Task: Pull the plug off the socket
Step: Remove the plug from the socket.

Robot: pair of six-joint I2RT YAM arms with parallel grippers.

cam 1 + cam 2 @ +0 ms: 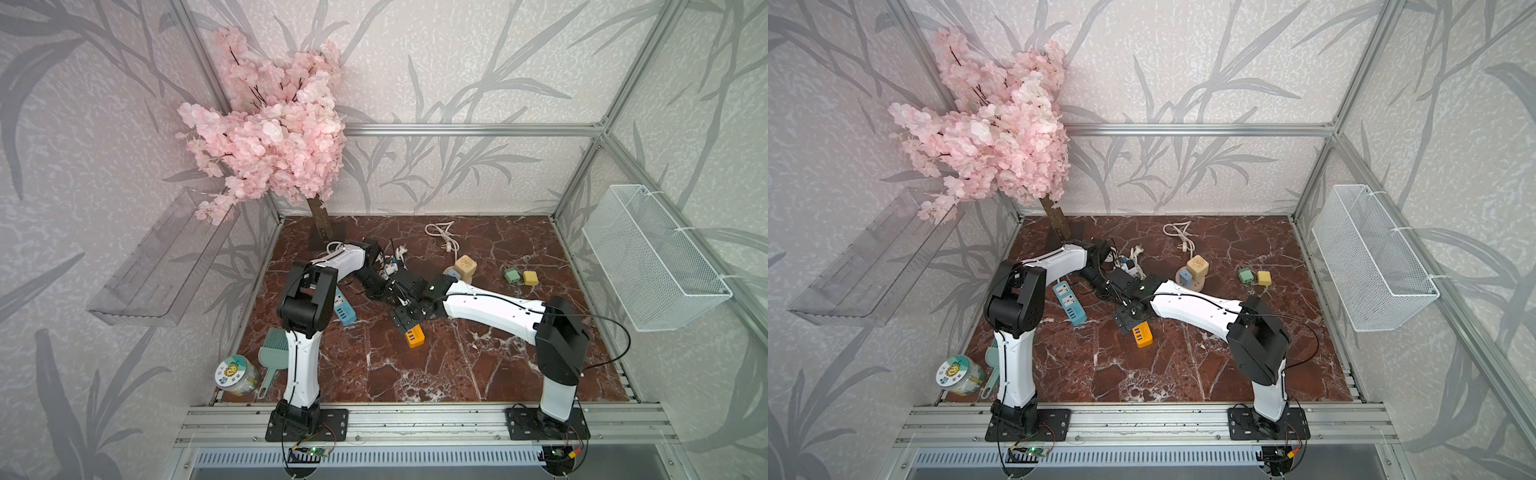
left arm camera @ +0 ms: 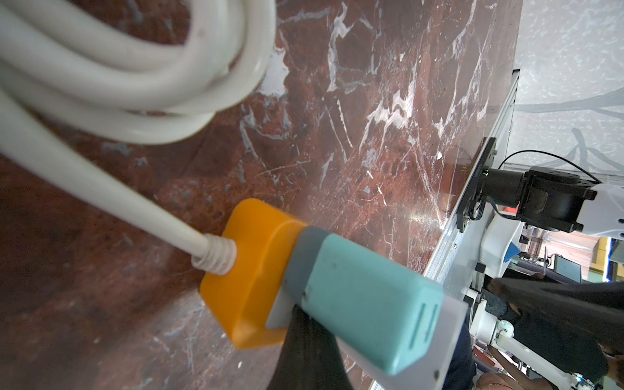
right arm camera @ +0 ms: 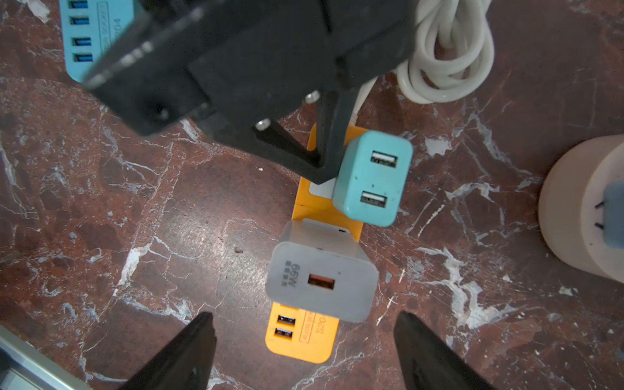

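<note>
Found grey plug [image 3: 320,280] seated in orange socket strip [image 3: 304,341] at middle of table [image 1: 457,365], just ahead of right gripper [image 3: 304,317], spread wide and empty. Caught left gripper [image 3: 326,165] clenched shut, fingertips [image 3: 327,148] pressed to strip's far end beside teal plug [image 3: 371,179].

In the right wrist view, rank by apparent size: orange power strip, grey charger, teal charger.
1. orange power strip, partly covered
2. grey charger
3. teal charger
Grey may be nearer the camera, so 2-3 unsure.
</note>
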